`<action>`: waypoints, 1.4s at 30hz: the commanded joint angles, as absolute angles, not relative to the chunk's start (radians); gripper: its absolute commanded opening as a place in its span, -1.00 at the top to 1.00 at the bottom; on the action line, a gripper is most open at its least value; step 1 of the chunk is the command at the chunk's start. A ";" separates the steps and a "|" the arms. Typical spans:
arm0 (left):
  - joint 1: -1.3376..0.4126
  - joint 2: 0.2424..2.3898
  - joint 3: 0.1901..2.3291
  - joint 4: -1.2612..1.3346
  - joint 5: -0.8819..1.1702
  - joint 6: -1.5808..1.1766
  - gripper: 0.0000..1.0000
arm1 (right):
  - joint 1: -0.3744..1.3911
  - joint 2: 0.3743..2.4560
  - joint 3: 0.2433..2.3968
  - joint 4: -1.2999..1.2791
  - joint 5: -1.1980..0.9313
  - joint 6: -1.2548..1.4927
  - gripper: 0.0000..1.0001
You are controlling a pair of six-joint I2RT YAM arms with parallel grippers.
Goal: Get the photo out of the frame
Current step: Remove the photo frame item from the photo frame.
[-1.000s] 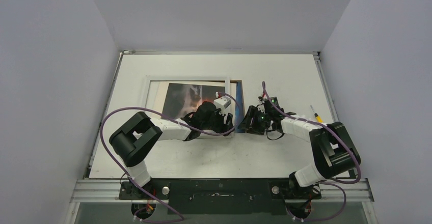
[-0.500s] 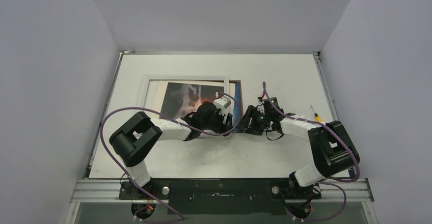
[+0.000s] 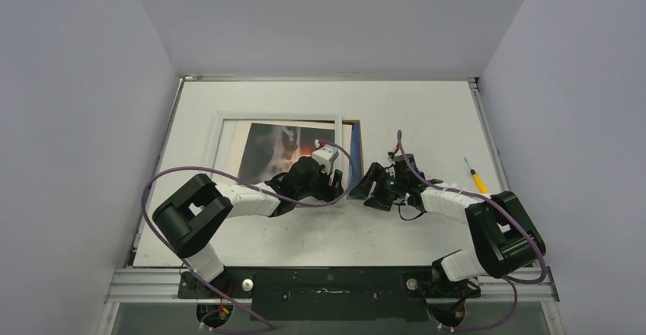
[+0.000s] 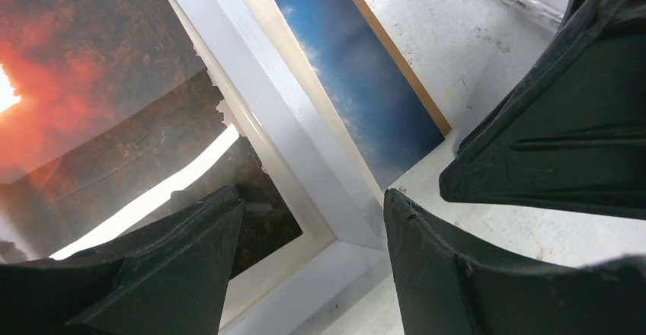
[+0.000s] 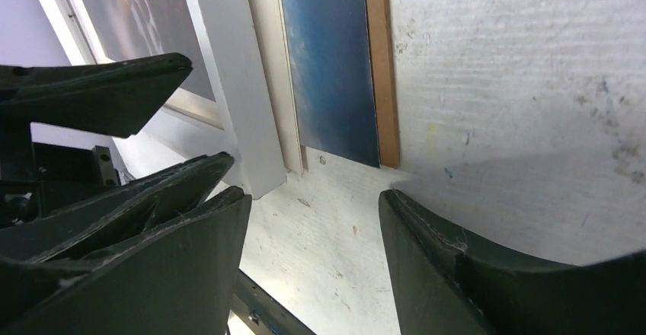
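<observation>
The frame (image 3: pixel 278 117), white-bordered, lies flat left of the table's middle. The photo (image 3: pixel 270 148), dark with an orange-red glow, shows inside it. In the left wrist view the photo (image 4: pixel 76 99) lies beside the frame's near right corner (image 4: pixel 343 224). My left gripper (image 4: pixel 312 213) is open astride that corner, one finger over the picture area, the other over the table outside. My right gripper (image 5: pixel 312 213) is open just right of the corner (image 5: pixel 255 160), with only bare table between its fingers. The two grippers (image 3: pixel 335 189) (image 3: pixel 366 192) nearly touch.
A blue sheet (image 5: pixel 327 68) on a brown board (image 5: pixel 378 68) sticks out from under the frame's right side. A yellow-handled screwdriver (image 3: pixel 475 175) lies to the right. The table's raised edges (image 3: pixel 480 114) run around the work area.
The right gripper has opened wider and dropped slightly toward the near edge. The left arm has shifted a little to the left, staying open over the frame's corner.
</observation>
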State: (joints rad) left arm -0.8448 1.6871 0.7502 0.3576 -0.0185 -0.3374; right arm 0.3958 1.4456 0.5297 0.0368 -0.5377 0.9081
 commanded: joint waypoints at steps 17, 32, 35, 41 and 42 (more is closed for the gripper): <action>-0.831 1.541 0.662 0.491 -0.094 -0.372 -0.33 | 0.473 1.469 0.487 0.228 -0.336 1.252 -0.21; -0.829 1.545 0.666 0.486 -0.096 -0.367 -0.33 | 0.473 1.472 0.636 0.168 -0.301 1.136 -0.14; -0.829 1.547 0.667 0.486 -0.095 -0.364 -0.33 | 0.469 1.485 0.663 0.121 -0.294 1.094 -0.15; -0.837 1.552 0.690 0.457 -0.110 -0.326 -0.32 | 0.432 1.509 0.752 -0.042 -0.268 0.811 -0.03; -0.837 1.547 0.700 0.441 -0.118 -0.325 -0.32 | 0.419 1.513 0.771 -0.064 -0.261 0.749 -0.02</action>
